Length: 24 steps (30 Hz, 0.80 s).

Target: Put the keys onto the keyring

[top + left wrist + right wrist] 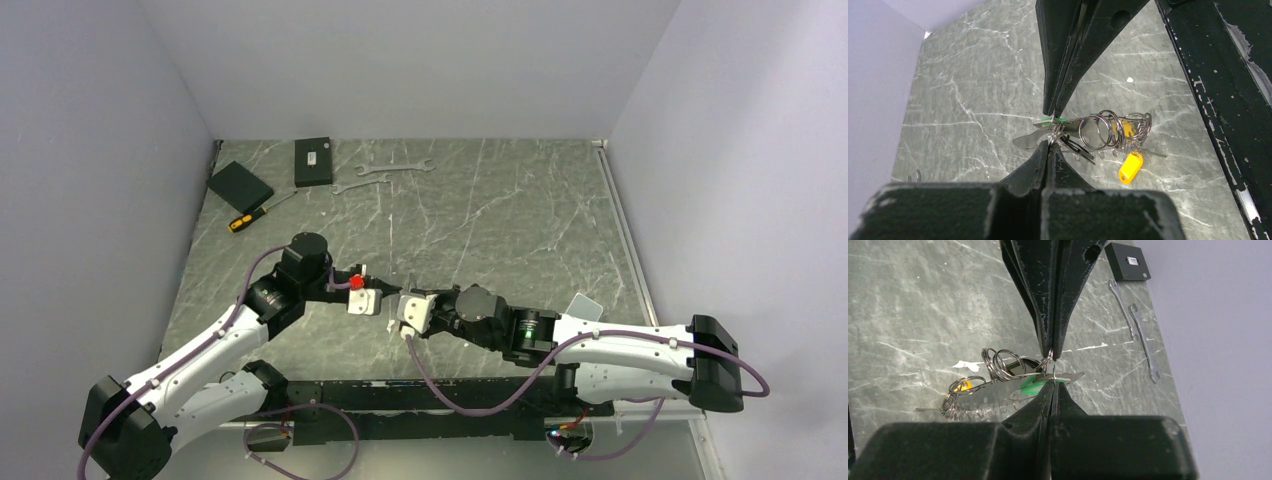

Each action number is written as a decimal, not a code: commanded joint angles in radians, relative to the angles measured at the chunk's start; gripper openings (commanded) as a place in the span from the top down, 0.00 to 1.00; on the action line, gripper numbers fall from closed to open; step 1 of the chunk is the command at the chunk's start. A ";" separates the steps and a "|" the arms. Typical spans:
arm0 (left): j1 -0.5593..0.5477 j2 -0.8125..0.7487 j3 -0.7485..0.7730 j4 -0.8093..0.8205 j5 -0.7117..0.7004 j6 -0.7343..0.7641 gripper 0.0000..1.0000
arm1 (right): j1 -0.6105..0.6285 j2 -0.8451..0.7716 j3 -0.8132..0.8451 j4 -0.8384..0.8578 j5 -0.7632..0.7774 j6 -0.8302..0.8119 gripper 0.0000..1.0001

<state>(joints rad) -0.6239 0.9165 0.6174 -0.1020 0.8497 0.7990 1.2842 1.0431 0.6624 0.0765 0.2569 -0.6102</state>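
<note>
The keys, silvery with a green tag, hang between both grippers well above the table. The keyring is a chain of several linked silver rings carrying a yellow tag and a black-headed key. It also shows in the right wrist view. My left gripper is shut on a small end ring of that chain. My right gripper is shut on the keys beside the green tag. In the top view the left gripper and the right gripper meet tip to tip and hide the keys.
Two silver wrenches lie at the back, also in the right wrist view. Two black boxes and a yellow-handled screwdriver sit at the back left. Walls close in the left, back and right.
</note>
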 commanded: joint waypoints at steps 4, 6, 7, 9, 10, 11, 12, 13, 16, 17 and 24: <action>-0.005 -0.002 0.049 0.008 0.031 -0.003 1.00 | 0.023 -0.023 0.008 -0.007 0.017 0.002 1.00; -0.005 -0.001 0.050 0.007 0.032 -0.005 1.00 | 0.024 -0.023 0.008 -0.001 0.019 -0.001 1.00; -0.005 0.001 0.050 0.007 0.032 -0.006 1.00 | 0.025 -0.023 0.008 0.000 0.019 -0.003 1.00; -0.005 0.002 0.051 0.004 0.035 -0.005 1.00 | 0.027 -0.022 0.010 -0.001 0.018 -0.005 1.00; -0.005 0.002 0.053 0.003 0.036 -0.004 1.00 | 0.029 -0.020 0.011 -0.001 0.019 -0.007 1.00; -0.005 0.004 0.053 0.001 0.038 -0.003 1.00 | 0.030 -0.019 0.012 -0.001 0.020 -0.010 1.00; -0.005 0.004 0.054 -0.001 0.040 -0.002 1.00 | 0.032 -0.017 0.015 -0.002 0.022 -0.012 1.00; -0.005 0.006 0.054 -0.004 0.041 -0.001 1.00 | 0.033 -0.017 0.016 -0.002 0.022 -0.014 1.00; -0.004 0.011 0.057 -0.012 0.043 0.003 1.00 | 0.037 -0.014 0.019 -0.003 0.021 -0.017 1.00; -0.005 0.011 0.057 -0.014 0.044 0.004 1.00 | 0.039 -0.013 0.019 -0.003 0.021 -0.017 1.00; -0.005 0.015 0.059 -0.019 0.045 0.008 1.00 | 0.042 -0.008 0.019 -0.001 0.024 -0.021 1.00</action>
<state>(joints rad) -0.6239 0.9329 0.6231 -0.1444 0.8520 0.8001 1.3178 1.0431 0.6624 0.0532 0.2649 -0.6224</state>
